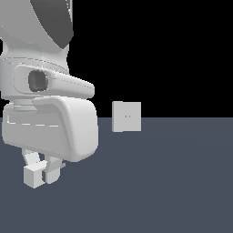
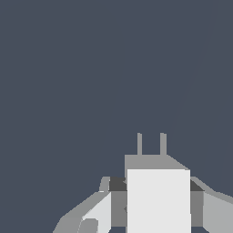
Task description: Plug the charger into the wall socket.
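Between gripper (image 1: 42, 175) fingers, 1 charger (image 1: 33, 176); beyond, 1 wall socket (image 1: 127, 116).

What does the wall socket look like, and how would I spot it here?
Start at the big white robot arm on the exterior view's left, then look to its right. There the wall socket stands upright on the grey floor: a thin white square plate. Unlike the blocky charger in the gripper, it has two tiny holes at its centre.

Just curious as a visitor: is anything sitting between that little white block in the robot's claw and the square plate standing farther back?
Nothing: in the exterior view, only bare grey floor separates the charger, held by the gripper, from the wall socket.
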Controlling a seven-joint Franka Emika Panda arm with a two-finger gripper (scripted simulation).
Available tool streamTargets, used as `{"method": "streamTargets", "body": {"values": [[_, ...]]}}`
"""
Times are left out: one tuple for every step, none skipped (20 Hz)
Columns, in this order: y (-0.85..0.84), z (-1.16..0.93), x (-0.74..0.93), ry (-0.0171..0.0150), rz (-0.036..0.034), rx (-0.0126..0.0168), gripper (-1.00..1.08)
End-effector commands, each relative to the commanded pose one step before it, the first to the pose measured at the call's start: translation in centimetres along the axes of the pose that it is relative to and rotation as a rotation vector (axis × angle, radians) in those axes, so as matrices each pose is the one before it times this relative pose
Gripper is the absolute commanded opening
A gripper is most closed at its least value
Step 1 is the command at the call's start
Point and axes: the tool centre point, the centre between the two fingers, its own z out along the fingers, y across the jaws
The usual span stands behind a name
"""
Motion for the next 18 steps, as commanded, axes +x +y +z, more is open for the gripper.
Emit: {"method": "streamTargets", "body": {"values": [[0.028, 0.002, 0.041, 0.00028, 0.00010, -0.00007, -1.00], [0.030, -0.014, 0.026, 0.00001, -0.00146, 0.00003, -1.00], [0.050, -0.024, 0.043, 0.00002, -0.00244, 0.00006, -1.00], [0.073, -0.033, 0.063, 0.00002, -0.00335, 0.00008, -1.00], [0.091, -0.042, 0.078, 0.00003, -0.00437, 0.00010, -1.00], [0.112, -0.052, 0.096, 0.00004, -0.00530, 0.00013, -1.00], [0.133, -0.061, 0.114, 0.00004, -0.00625, 0.00015, -1.00], [0.153, -0.070, 0.131, 0.00005, -0.00719, 0.00017, -1.00], [0.172, -0.079, 0.148, 0.00005, -0.00814, 0.00019, -1.00], [0.192, -0.089, 0.166, 0.00006, -0.00905, 0.00021, -1.00], [0.211, -0.098, 0.183, 0.00006, -0.00999, 0.00024, -1.00], [0.231, -0.107, 0.200, 0.00007, -0.01089, 0.00026, -1.00], [0.250, -0.115, 0.217, 0.00007, -0.01180, 0.00028, -1.00], [0.269, -0.124, 0.234, 0.00007, -0.01270, 0.00030, -1.00], [0.288, -0.133, 0.251, 0.00008, -0.01358, 0.00032, -1.00], [0.306, -0.142, 0.268, 0.00008, -0.01446, 0.00034, -1.00], [0.324, -0.150, 0.284, 0.00008, -0.01534, 0.00036, -1.00], [0.343, -0.159, 0.301, 0.00008, -0.01619, 0.00039, -1.00]]}}
